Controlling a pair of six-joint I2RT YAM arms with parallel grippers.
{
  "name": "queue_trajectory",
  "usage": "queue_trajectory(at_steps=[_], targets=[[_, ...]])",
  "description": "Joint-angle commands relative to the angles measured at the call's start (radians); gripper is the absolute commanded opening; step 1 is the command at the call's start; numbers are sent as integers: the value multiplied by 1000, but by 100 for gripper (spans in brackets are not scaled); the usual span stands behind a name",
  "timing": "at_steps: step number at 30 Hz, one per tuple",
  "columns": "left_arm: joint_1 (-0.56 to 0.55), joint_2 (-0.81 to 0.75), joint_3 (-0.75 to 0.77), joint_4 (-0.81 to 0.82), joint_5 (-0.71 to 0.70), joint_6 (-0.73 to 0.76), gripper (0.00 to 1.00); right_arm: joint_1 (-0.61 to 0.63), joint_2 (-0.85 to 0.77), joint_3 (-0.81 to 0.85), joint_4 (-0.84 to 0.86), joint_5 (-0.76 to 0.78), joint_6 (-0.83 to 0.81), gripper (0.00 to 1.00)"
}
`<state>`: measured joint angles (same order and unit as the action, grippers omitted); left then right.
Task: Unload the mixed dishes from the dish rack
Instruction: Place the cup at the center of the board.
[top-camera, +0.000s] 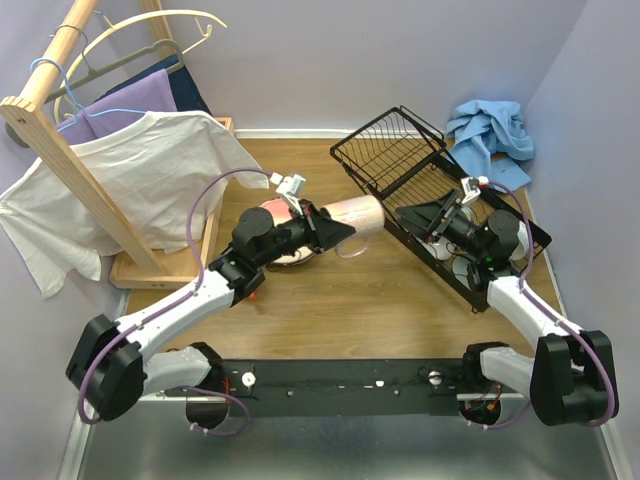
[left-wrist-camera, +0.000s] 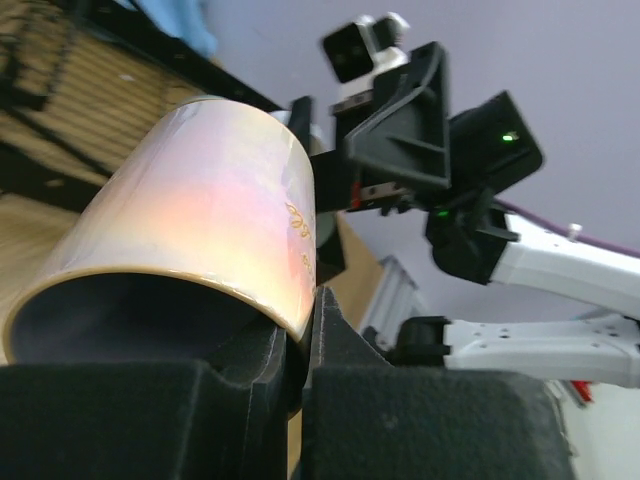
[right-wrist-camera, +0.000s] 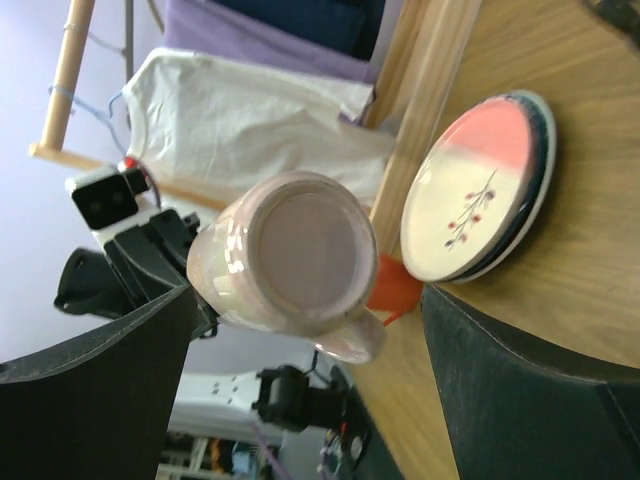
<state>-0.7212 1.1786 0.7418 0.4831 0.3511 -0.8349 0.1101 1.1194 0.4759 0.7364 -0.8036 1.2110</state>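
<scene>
One pink mug (top-camera: 355, 222), one orange mug (right-wrist-camera: 393, 290), two stacked plates (right-wrist-camera: 470, 190), one rack (top-camera: 400, 150).

"What did you have on the table (top-camera: 330, 300) apart from the job?"

"At its far left edge I saw a wooden clothes stand (top-camera: 95, 193) with a white T-shirt (top-camera: 130, 180), a purple garment (top-camera: 130, 100) and a navy one (top-camera: 185, 85) hanging on it. A crumpled blue cloth (top-camera: 490, 135) lay by the far right corner."

A pink mug (top-camera: 355, 215) is held sideways above the table (base turned toward the black wire dish rack (top-camera: 400, 160)). A pink-and-cream sprig plate (right-wrist-camera: 475, 195) is stacked flat on dark-rimmed plates (right-wrist-camera: 547, 150).
</scene>
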Motion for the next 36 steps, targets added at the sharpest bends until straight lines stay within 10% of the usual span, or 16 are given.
queue_trajectory(at_steps=[1,16,36], targets=[[23,-141,-18,-144,-99,132,0,-18,19,35,-49,57,-105,100],[22,-123,304,-1156,-327,339,0,-18,19,257,-640,181,-608,100],[-70,150,392,-1419,-515,338,0,-16,33,244,-692,225,-596,100]])
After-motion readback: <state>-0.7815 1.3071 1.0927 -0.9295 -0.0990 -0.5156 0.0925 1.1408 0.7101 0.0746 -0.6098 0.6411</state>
